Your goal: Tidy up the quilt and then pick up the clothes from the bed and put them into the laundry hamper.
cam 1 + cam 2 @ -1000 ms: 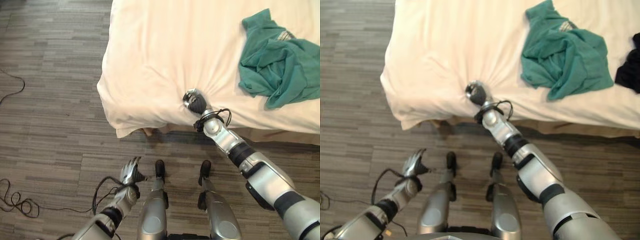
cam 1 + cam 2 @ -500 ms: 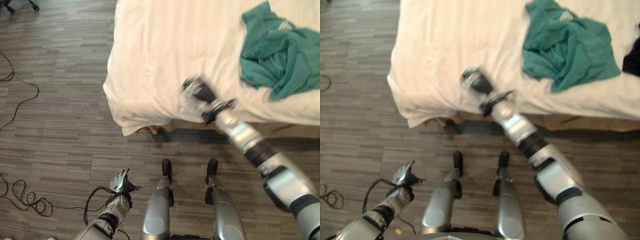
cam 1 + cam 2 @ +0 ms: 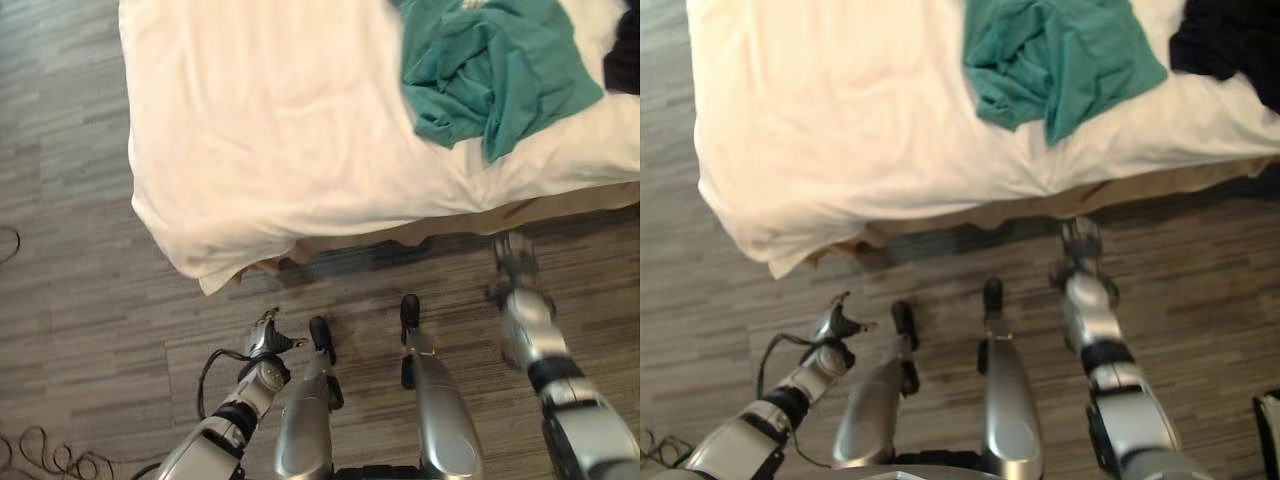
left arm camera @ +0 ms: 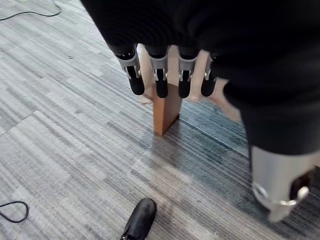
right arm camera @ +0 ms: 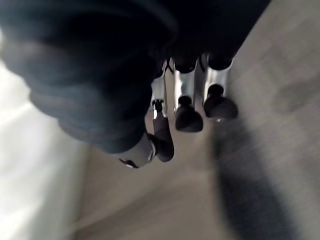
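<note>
A cream quilt [image 3: 280, 130] covers the bed, its near-left corner [image 3: 215, 272] drooping over the edge. A crumpled teal garment [image 3: 490, 60] lies on the quilt at the far right, and a black garment [image 3: 1230, 35] lies just beyond it. My right hand [image 3: 510, 255] hangs over the floor just below the bed's near edge, apart from the quilt; its fingers [image 5: 190, 107] are relaxed and hold nothing. My left hand [image 3: 265, 342] is low over the floor at the lower left, fingers [image 4: 157, 75] straight and empty.
Grey wood-plank floor [image 3: 70, 250] runs left of and in front of the bed. A wooden bed leg [image 4: 165, 107] stands under the near corner. The edge of a pale object [image 3: 1270, 430] shows at the lower right.
My right hand has let go of the quilt's near edge and dropped off the bed towards the floor. The camera has swung right, bringing the black garment into view.
</note>
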You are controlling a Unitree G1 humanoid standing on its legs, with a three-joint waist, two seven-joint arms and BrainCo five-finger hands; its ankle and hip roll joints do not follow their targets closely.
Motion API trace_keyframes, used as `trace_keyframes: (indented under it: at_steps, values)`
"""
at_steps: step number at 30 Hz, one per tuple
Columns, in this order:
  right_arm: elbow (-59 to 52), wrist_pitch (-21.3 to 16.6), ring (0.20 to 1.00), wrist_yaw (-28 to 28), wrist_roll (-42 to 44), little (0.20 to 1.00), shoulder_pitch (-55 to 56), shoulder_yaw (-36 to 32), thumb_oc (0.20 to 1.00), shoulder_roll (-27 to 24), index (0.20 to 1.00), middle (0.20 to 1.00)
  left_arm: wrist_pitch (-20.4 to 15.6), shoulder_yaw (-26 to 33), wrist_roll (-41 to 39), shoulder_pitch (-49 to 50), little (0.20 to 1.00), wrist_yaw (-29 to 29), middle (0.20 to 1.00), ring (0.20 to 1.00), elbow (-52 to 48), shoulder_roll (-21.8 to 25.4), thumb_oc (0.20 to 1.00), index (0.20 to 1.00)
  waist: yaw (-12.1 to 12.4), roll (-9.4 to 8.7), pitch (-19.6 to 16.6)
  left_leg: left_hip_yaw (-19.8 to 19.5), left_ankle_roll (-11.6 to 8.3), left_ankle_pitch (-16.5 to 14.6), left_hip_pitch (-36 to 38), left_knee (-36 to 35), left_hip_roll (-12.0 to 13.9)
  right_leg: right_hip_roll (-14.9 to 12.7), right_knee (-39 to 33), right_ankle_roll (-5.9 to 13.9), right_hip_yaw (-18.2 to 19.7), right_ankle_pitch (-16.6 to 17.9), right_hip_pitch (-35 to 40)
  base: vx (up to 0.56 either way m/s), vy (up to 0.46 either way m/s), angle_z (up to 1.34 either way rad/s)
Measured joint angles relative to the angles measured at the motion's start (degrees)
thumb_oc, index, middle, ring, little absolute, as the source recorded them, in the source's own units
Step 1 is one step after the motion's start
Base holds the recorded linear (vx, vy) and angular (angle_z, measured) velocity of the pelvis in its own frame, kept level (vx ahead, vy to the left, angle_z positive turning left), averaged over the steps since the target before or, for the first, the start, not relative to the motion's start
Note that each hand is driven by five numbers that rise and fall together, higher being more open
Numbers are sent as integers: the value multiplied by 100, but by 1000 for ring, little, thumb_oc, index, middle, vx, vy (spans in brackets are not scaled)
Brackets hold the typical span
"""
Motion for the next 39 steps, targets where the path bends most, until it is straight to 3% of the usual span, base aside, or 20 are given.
trace_keyframes:
  at_steps: [2,4,5,6,8,10,11,12,15,16,18,20,21,22,24,26,29,31,36,39]
  values:
    - [570,12,1000,10,94,1000,795,-430,1000,267,1000,1000,16,34,6,202,1000,-27,1000,1000,297,-25,1000,1000,-245,-78,-30,562,42,-205,501,-26,-39,-131,-78,-19,-544,-295,195,249,144,-151]
    - [1142,224,1000,27,-38,1000,944,-296,1000,225,1000,1000,190,62,17,564,1000,-135,1000,1000,319,15,1000,1000,-246,-67,-102,1863,-52,-499,961,255,466,-603,825,-144,-2366,-616,42,384,-86,-320]
    - [1698,421,1000,40,-379,1000,1046,-74,1000,436,1000,1000,210,68,110,826,1000,-238,1000,1000,558,196,1000,1000,47,-372,-410,2574,-107,-579,1448,381,625,-755,1139,-464,-3804,-758,280,226,-226,-296]
    - [1657,383,1000,75,-565,1000,1367,196,1000,515,1000,1000,240,226,134,1048,1000,-268,1000,1000,646,219,1000,1000,29,-427,-710,2532,-106,-616,1488,491,641,-783,1087,-488,-3784,-821,361,394,-357,-292]
    - [1959,514,1000,165,-896,1000,1840,396,1000,531,1000,1000,225,403,330,1211,1000,-356,1000,1000,1069,231,1000,1000,-167,-414,-1175,2447,-123,-962,1979,748,903,-242,943,-654,-3220,-983,794,452,-348,-156]
    - [2211,637,1000,233,-1326,1000,1859,546,1000,659,1000,1000,178,741,374,1276,1000,-373,1000,1000,1284,285,1000,1000,-92,-612,-1365,2018,-151,-809,1839,2239,1336,292,625,-780,-2360,-1151,921,432,-297,-229]
    - [2241,706,1000,264,-1569,1000,1803,828,1000,683,1000,1000,222,783,370,1368,1000,-376,1000,1000,1375,360,1000,1000,219,-755,-1510,1226,-211,-189,1292,3871,1709,523,439,-1012,-1656,-1037,1006,185,0,-273]
    - [2058,719,1000,268,-1731,1000,1792,1016,1000,624,1000,1000,230,928,354,1509,1000,-385,1000,1000,1333,303,1000,1000,235,-734,-1595,497,-441,-318,800,4507,1716,635,166,-1068,-1480,-843,1185,263,70,-236]
    - [1869,707,1000,261,-2023,1000,1414,1327,1000,572,1000,1000,42,956,286,1480,1000,-344,1000,1000,1036,96,1000,1000,556,-901,-1583,-1659,-404,-1281,-231,4507,214,617,-94,-1021,-286,-697,1469,339,146,-204]
    - [1858,693,1000,279,-2191,1000,1242,1436,1000,580,1000,1000,28,892,234,1469,1000,-316,1000,1000,1045,83,1000,1000,742,-937,-1572,-2115,-175,-1451,-290,3932,-143,580,-182,-969,284,-735,1627,428,184,-215]
    - [1723,619,1000,278,-2227,1000,1182,1463,1000,601,1000,1000,-39,894,234,1447,1000,-251,1000,1000,978,56,1000,1000,930,-908,-1561,-2053,-223,-1236,-396,3004,-193,619,-374,-870,565,-646,1871,441,202,-158]
    - [1645,654,1000,277,-2434,1000,1318,2163,1000,443,1000,1000,-122,662,231,1271,1000,-252,1000,1000,867,6,1000,1000,781,-530,-1654,-2253,-138,-880,-984,2058,-352,639,-767,-816,703,-906,2489,616,284,-55]
    - [1857,590,1000,341,-2499,1000,1416,2074,1000,444,1000,1000,-188,635,232,1260,1000,-252,1000,1000,933,-52,1000,1000,893,-524,-1676,-2152,-284,-726,-819,1049,-316,640,-710,-803,741,-982,2532,379,91,-70]
    - [2043,623,1000,361,-2562,1000,1458,2056,1000,455,1000,1000,-193,670,232,1291,1000,-250,1000,1000,933,-90,1000,1000,987,-447,-1697,-1994,-291,-626,-820,831,-310,661,-698,-703,847,-965,2631,722,226,-106]
    - [2208,645,1000,417,-2663,1000,1647,1987,1000,523,1000,1000,-175,644,256,1359,1000,-399,1000,1000,1120,-102,1000,1000,1058,-438,-1748,-1697,128,-658,-824,1604,-437,522,-550,-542,1080,-1487,2988,671,241,-121]
    - [2180,704,1000,499,-2841,1000,1667,1905,1000,611,1000,1000,-22,614,264,1649,1000,-446,1000,1000,1238,-161,1000,1000,1073,-572,-1727,-1390,314,-686,-446,1720,-466,379,1960,228,691,-2121,2118,291,121,-125]
    - [1964,790,1000,509,-2895,1000,1774,1786,1000,851,1000,1000,-24,241,349,1711,1000,-540,1000,1000,1450,-31,1000,1000,662,-801,-1703,-1386,378,-660,289,833,-775,115,4606,303,-66,-1931,594,443,142,-14]
    - [1980,795,1000,467,-2893,1000,1702,1561,1000,1041,1000,1000,-23,103,357,1757,1000,-626,1000,1000,1459,-44,1000,1000,641,-777,-1676,-1457,407,-466,531,457,-748,25,4080,211,-638,-2008,385,583,4,0]
    - [1907,753,1000,493,-2874,1000,1463,1367,1000,1016,1000,1000,-3,57,651,1772,1000,-750,1000,1000,1566,-109,1000,1000,344,-694,-1542,-1646,732,-609,910,233,-878,460,471,267,-314,-1757,598,658,-83,42]
    - [1944,747,1000,494,-2876,1000,1394,1182,1000,1014,1000,1000,7,43,764,1860,1000,-743,1000,1000,1478,-146,1000,1000,340,-550,-1533,-1456,858,-753,1294,134,-901,258,255,108,-653,-1404,610,608,-126,19]
